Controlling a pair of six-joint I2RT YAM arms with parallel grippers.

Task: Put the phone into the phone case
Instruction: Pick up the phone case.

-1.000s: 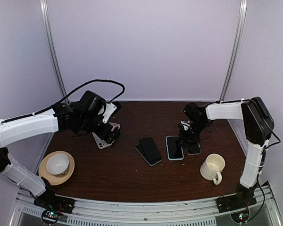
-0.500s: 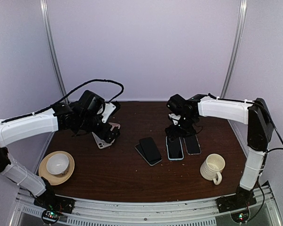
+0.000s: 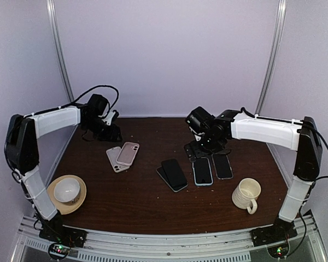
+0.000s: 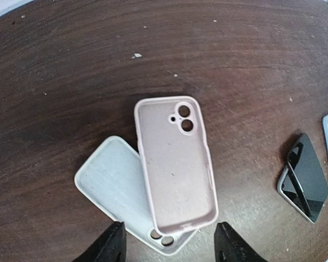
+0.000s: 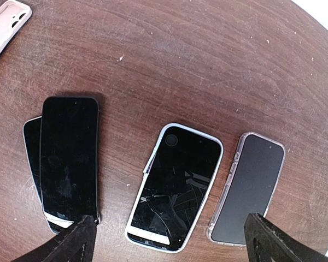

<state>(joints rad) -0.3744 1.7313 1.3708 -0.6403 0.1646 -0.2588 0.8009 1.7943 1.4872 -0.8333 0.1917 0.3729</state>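
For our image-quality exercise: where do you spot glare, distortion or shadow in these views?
Top external view: even, soft light, no harsh shadows around the mug. Left wrist view: table edge bows, pink phone case sharp. Right wrist view: cracked phone reflects light.

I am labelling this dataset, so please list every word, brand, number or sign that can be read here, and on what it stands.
No readable text in any view.
The pink case, the white case, the cracked phone, the mug and the bowl show no words, logos or numbers.
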